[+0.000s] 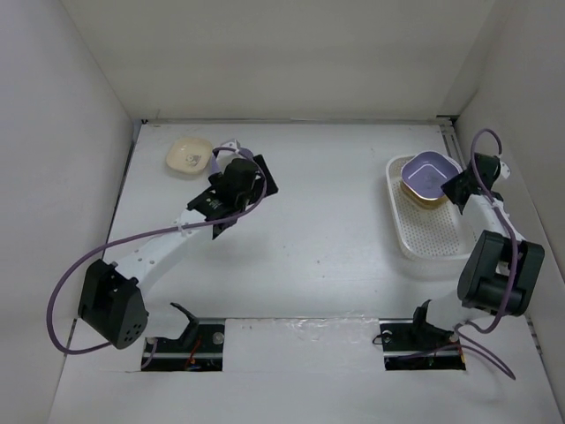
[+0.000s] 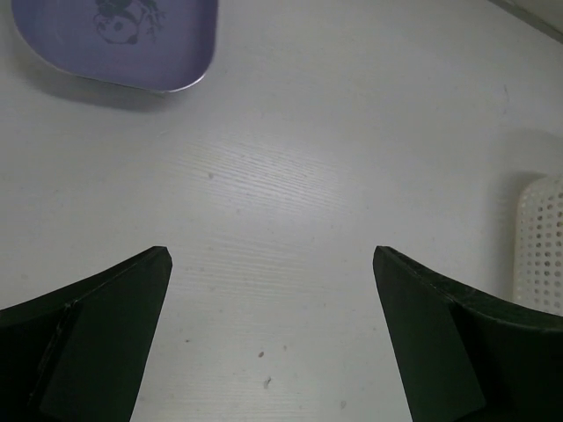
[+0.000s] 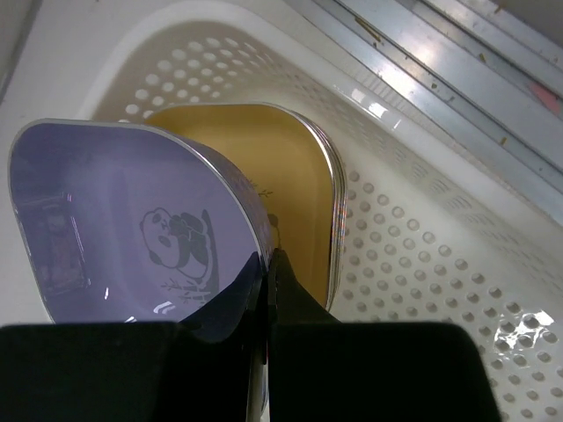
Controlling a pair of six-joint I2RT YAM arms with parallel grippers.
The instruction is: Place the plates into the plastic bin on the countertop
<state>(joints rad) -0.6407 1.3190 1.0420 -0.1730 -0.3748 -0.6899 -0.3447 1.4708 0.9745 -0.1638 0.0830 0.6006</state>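
looks well along: right gripper [image 3: 268,264] clamps a purple plate [image 3: 132,220] above the stack [image 3: 290,167] in the plastic bin [image 3: 422,229], while left gripper [image 2: 271,255] hangs spread over the countertop [image 2: 290,158] near 2 left, a cream plate [image 1: 190,156] and a second purple plate [image 2: 114,35].

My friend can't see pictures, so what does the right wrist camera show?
The right arm's black fingers pinch the rim of a purple plate with a panda print, holding it tilted above a yellow plate that lies in a white bin full of little holes.
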